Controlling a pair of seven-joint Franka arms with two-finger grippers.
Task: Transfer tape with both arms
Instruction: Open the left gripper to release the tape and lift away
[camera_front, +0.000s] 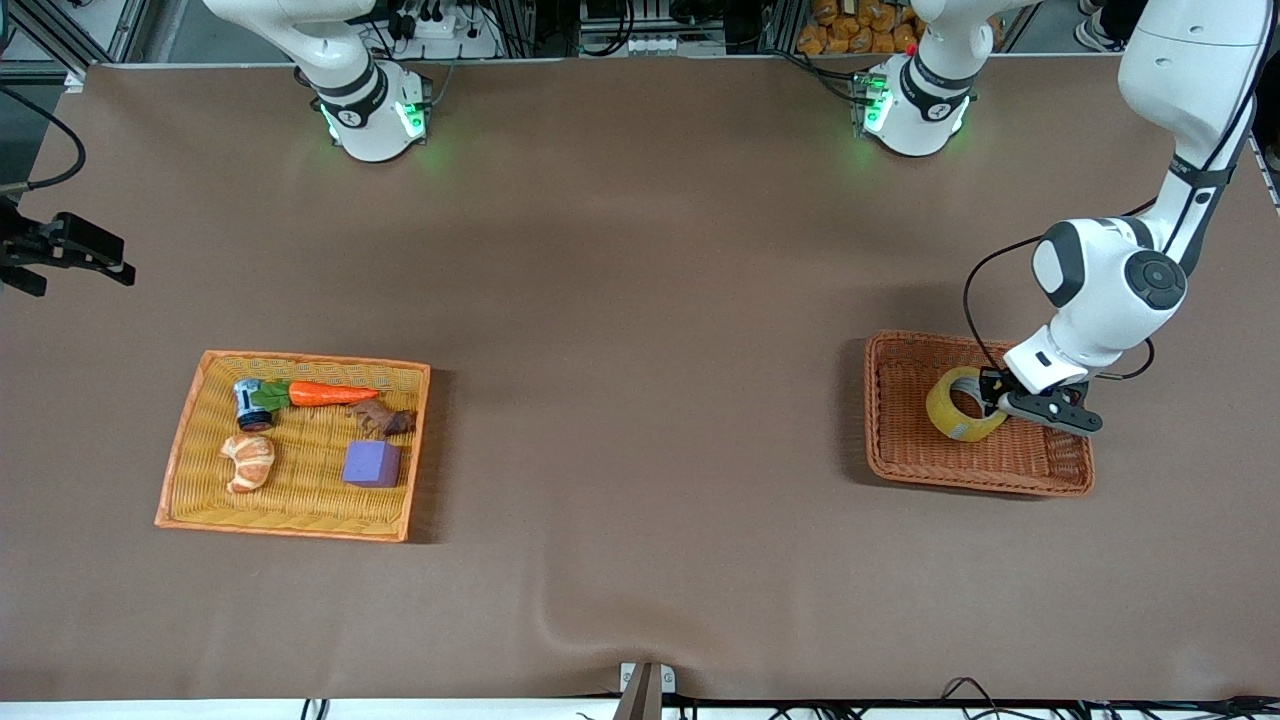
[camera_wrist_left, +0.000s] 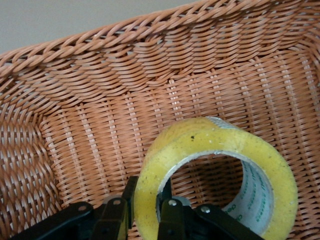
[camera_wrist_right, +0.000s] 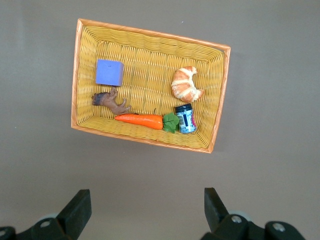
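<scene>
Left gripper (camera_front: 993, 402) is down in the brown wicker basket (camera_front: 905, 455), which sits near the bench edge at the left arm's end. Its 2 fingers (camera_wrist_left: 116, 220) are closed narrow on the wall of the tape (camera_front: 962, 405), 1 inside the hole and 1 outside. The tape lies flat on the basket floor; left wrist view shows the basket's woven wall just beside it.

Right gripper (camera_wrist_right: 145, 210) hangs high in the air over the bench at the right arm's end, fingers spread wide, holding nothing. That arm waits.

Under it, the yellow basket (camera_front: 190, 450) holds 5 items: purple cube (camera_front: 371, 464), croissant (camera_front: 248, 461), carrot (camera_front: 325, 394), small jar (camera_front: 250, 404), brown toy animal (camera_front: 382, 418).
</scene>
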